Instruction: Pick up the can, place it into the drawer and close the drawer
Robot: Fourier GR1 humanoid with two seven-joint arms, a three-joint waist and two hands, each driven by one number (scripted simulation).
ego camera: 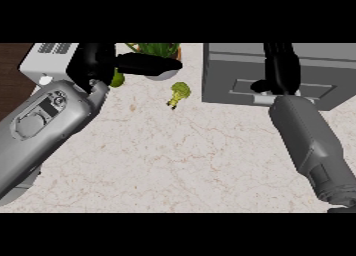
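Honestly can't spot the can anywhere in this view. My best guess is it's under the right hand [278, 65] or already down in the drawer [321, 90], since that hand reaches across the drawer at the front of the grey cabinet [233, 60]. Whether the hand is holding anything or has let go, I can't tell from this angle.

If the can is in there, the close already looks done. The drawer face looks flush with the cabinet, with no push left to make along its slide.

Further out on the worktop [181, 160] there's a bit of broccoli [179, 94]. The left hand [92, 62] rests released near the plant pot [160, 75].
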